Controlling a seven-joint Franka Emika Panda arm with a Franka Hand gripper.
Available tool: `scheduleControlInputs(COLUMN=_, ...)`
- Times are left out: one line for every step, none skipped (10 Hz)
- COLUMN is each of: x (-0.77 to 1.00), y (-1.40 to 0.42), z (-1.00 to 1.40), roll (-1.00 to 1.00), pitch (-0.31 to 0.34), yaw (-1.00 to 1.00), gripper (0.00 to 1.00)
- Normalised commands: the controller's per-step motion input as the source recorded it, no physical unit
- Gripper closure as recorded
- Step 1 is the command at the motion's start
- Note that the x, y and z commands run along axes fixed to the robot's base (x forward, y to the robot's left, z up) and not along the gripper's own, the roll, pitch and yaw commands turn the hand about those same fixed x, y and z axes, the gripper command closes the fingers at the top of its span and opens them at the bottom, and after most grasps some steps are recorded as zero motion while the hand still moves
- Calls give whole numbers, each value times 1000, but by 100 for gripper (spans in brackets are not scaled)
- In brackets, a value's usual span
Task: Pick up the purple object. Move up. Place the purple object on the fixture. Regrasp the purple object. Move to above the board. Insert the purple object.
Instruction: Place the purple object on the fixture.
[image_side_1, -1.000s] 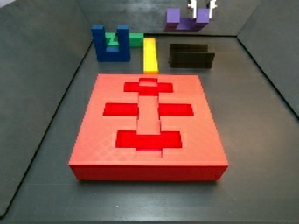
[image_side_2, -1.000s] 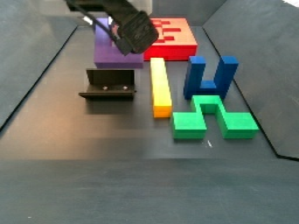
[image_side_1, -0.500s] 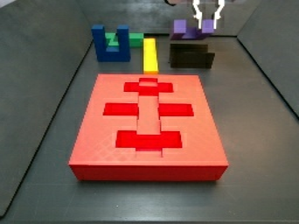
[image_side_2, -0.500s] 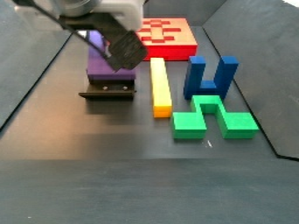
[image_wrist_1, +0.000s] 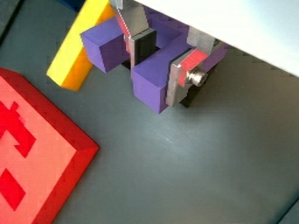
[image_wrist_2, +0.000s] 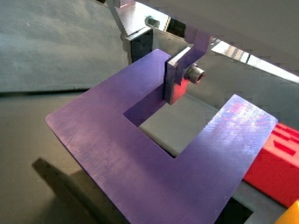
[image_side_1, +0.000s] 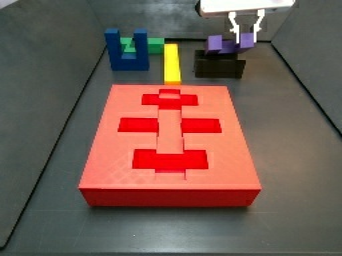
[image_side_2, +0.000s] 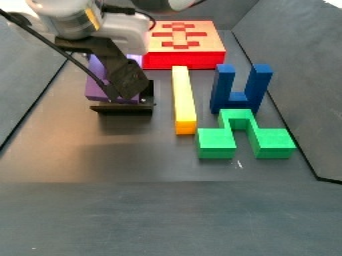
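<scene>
Tool (image_side_1: 243, 33) low — fingers clamped

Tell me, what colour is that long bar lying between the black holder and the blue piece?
Yellow. The long bar shows best in a side view.

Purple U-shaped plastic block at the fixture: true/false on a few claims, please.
1. The tool grips one prong of the purple U-shaped plastic block. True.
2. The purple block sits in a recess of the flat red board. False: it is at the black fixture.
3. The yellow bar lies between the fixture and the dark blue U-shaped block. True.
4. The green block rests on the board. False: it lies on the floor.
</scene>
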Motion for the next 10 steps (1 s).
scheduleControlInputs(x=-183, y=-20, z=-226, roll=-171, pitch=-251, yaw=43, gripper=100)
scheduleControlInputs(x=-286, y=0, z=-40, roll=-134, pitch=-129, yaw=146, gripper=100)
scheduleControlInputs(x=-283, y=0, z=-29, roll=-89, pitch=-103, yaw=229, gripper=100)
scheduleControlInputs(x=-297, y=0, z=-40, roll=-6, pitch=-97, yaw=360, gripper=100)
scheduleControlInputs(x=-329, y=0, z=-57, roll=126, pitch=69, yaw=397, gripper=100)
scheduleControlInputs(x=-6, y=0, z=0, roll=43, pitch=0, yaw=0, gripper=100)
scheduleControlInputs(x=-43, y=-46, z=0, roll=57, pitch=-40, yaw=0, gripper=100)
scheduleControlInputs(x=-220, y=-166, z=0, roll=243, pitch=-171, yaw=0, gripper=100)
scheduleControlInputs(x=-117, y=-114, z=-71, roll=134, pitch=-3, yaw=0, gripper=100)
scheduleControlInputs(x=-263, y=-209, z=-66, roll=189, pitch=-186, yaw=0, gripper=100)
